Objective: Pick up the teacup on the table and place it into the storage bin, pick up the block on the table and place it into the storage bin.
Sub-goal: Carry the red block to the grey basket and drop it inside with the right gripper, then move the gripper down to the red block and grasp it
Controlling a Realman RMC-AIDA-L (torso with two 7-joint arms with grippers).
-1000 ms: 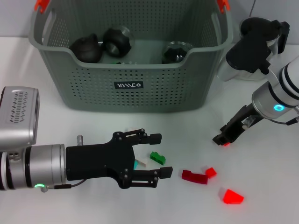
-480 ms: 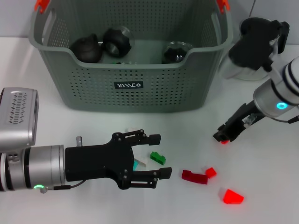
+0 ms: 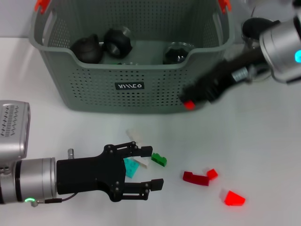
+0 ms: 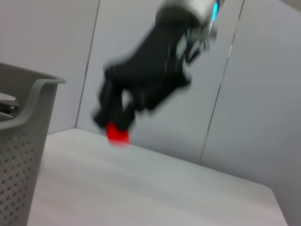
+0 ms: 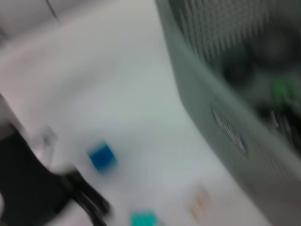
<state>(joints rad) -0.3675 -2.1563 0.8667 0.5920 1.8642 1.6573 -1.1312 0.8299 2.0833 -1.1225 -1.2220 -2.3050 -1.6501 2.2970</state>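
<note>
Right gripper (image 3: 190, 101) has its jaws clamped on a small red block (image 3: 189, 104), sitting just outside the near wall of the storage bin (image 3: 129, 70), below the rim. Let go here and it lands on the counter (image 3: 263, 155) (not inside). Left gripper (image 3: 146, 168) hangs wide open, empty, over the loose blocks.

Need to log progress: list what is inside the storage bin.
Inside the storage bin, the head view shows two dark round teacups on the left and a glass-lidded dark item on the right. The front wall hides the floor nearest the camera.
</note>
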